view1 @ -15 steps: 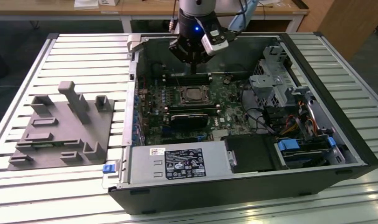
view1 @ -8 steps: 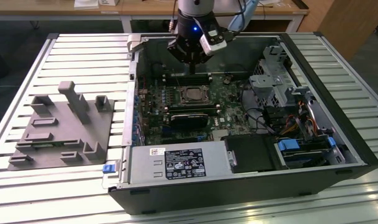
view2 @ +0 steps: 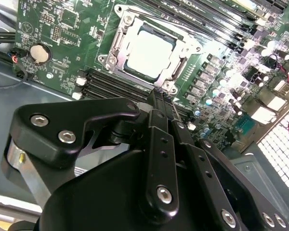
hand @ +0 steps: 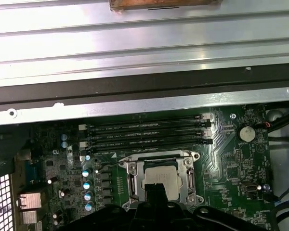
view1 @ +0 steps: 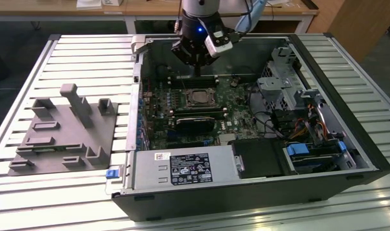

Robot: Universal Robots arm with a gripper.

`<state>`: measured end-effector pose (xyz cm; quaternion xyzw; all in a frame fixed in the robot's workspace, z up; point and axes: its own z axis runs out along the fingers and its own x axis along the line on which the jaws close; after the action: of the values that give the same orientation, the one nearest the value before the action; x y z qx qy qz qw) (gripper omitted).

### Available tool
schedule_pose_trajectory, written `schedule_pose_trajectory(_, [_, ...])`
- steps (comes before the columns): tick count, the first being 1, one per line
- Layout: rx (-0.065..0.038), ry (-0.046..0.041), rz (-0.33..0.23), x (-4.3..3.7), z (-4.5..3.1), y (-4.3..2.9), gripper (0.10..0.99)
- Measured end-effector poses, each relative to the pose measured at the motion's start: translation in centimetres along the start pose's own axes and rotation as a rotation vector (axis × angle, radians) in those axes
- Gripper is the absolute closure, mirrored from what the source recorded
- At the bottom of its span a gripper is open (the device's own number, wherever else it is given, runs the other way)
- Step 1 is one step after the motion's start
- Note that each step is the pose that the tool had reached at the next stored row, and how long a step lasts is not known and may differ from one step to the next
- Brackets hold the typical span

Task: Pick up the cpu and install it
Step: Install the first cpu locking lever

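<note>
The black end effector (view2: 161, 103) has matte linkage arms with silver screws and a blue light.

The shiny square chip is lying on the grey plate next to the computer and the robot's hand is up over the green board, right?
Not quite. The cpu isn't on the grey plate; it sits inside the metal-framed socket on the green board, as both wrist views show. The gripper is indeed above the board.

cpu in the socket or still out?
In. The silver-grey square cpu lies flat inside the metal-framed socket on the green motherboard in both wrist views; the black tool holds nothing. Whether it is latched, cannot tell.
</note>
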<state>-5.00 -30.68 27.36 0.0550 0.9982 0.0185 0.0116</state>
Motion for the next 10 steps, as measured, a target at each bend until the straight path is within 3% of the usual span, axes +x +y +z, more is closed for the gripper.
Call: schedule_pose_trajectory(10, [0.000, 0.0009, -0.021, 1.16, 0.05, -0.13, 0.980])
